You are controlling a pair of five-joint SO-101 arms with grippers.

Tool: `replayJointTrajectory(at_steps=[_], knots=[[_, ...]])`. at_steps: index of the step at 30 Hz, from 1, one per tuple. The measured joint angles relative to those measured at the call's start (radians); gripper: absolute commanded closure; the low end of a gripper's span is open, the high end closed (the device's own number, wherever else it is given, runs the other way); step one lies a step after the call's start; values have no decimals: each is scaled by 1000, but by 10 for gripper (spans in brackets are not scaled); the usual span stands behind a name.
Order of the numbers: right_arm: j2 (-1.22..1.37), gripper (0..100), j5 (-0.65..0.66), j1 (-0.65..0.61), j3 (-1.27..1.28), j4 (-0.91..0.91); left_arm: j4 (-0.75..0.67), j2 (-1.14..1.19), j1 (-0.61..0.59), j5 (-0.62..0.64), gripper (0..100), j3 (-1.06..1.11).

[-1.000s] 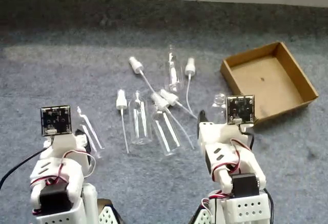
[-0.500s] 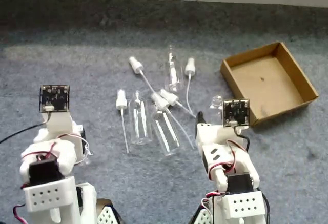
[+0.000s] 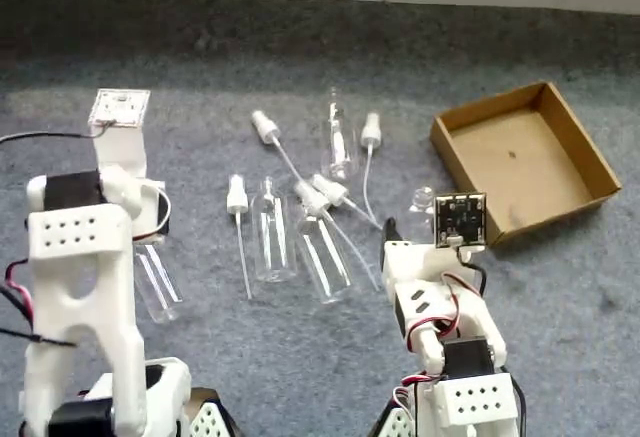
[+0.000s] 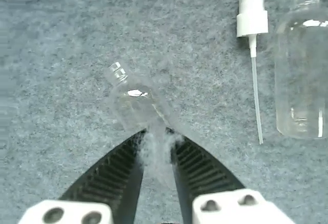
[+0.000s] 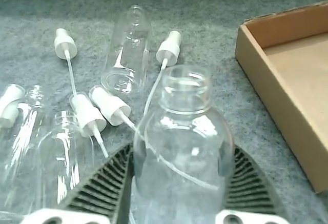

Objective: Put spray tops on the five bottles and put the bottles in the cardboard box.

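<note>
My left gripper (image 4: pixel 156 134) is shut on the base of a clear bottle (image 4: pixel 134 103), whose open neck points away from it; in the high view that bottle (image 3: pixel 158 285) sits low beside the raised left arm. My right gripper (image 5: pixel 182 155) is shut on an upright open-necked bottle (image 5: pixel 180 131), which stands just left of the cardboard box (image 3: pixel 575 147) in the high view (image 3: pixel 423 200). Three more clear bottles (image 3: pixel 268 227) (image 3: pixel 322 252) (image 3: pixel 340 142) lie mid-table. Among them are several white spray tops (image 3: pixel 237 195) with long dip tubes.
Grey carpet covers the table. The cardboard box (image 5: pixel 266 55) has nothing in it and sits at the right, its near wall close to my right gripper. A spray top (image 4: pixel 252 21) and a lying bottle (image 4: pixel 302 65) are just beyond my left gripper.
The left arm has swung up and stands much taller, still holding its bottle. The right arm shifted slightly left a second ago and has kept still since.
</note>
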Motion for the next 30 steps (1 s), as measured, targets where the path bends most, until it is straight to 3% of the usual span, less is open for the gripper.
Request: replayJointTrajectory(at_steps=[7, 11, 18, 23, 30], knots=[[0, 839, 0, 0, 0, 0, 21, 252, 109, 60, 752, -152], [0, 839, 0, 0, 0, 0, 9, 348, 144, 178, 741, -193], [0, 839, 0, -28, 0, 0, -163, 491, 249, 199, 741, -212], [0, 839, 0, -51, 0, 0, -288, 571, 252, 293, 741, -221], [0, 839, 0, -51, 0, 0, -311, 689, 252, 376, 742, -322]])
